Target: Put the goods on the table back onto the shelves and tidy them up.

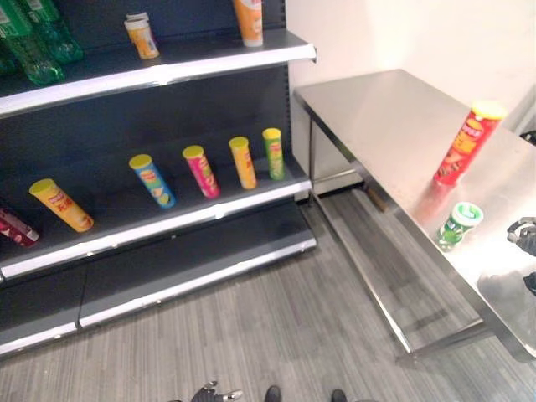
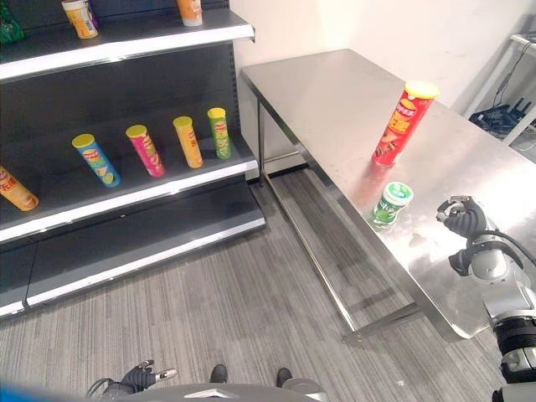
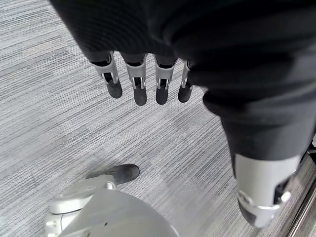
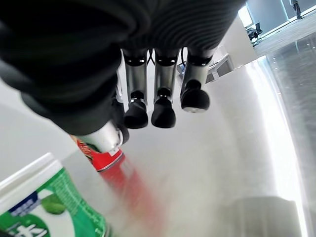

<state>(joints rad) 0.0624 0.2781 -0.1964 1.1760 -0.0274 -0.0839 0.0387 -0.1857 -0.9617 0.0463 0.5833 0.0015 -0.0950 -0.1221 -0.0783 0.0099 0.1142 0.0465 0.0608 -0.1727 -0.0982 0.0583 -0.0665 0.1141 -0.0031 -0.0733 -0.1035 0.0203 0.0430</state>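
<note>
Green-labelled white-lidded jar [image 2: 391, 203] and red crisp tube [image 2: 401, 123] stand on steel counter [image 2: 335, 92], none shelved yet. Step: reach for jar. Right hand [image 2: 463, 218] hovers near it, fingers [image 4: 163, 111] loosely extended, empty; next needs closing round jar. Left hand [image 3: 143, 81] hangs relaxed, empty, over floor.

Right hand [image 2: 462, 219] raised, left hand [image 2: 134, 378] low, fingers relaxed.

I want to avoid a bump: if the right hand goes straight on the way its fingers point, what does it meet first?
Probably the green and white tub. The right hand hangs over the table, empty, fingers loosely bent toward the tub; the red can stands beyond it. Depth is unclear, so the fingers might pass just above the tub.
</note>
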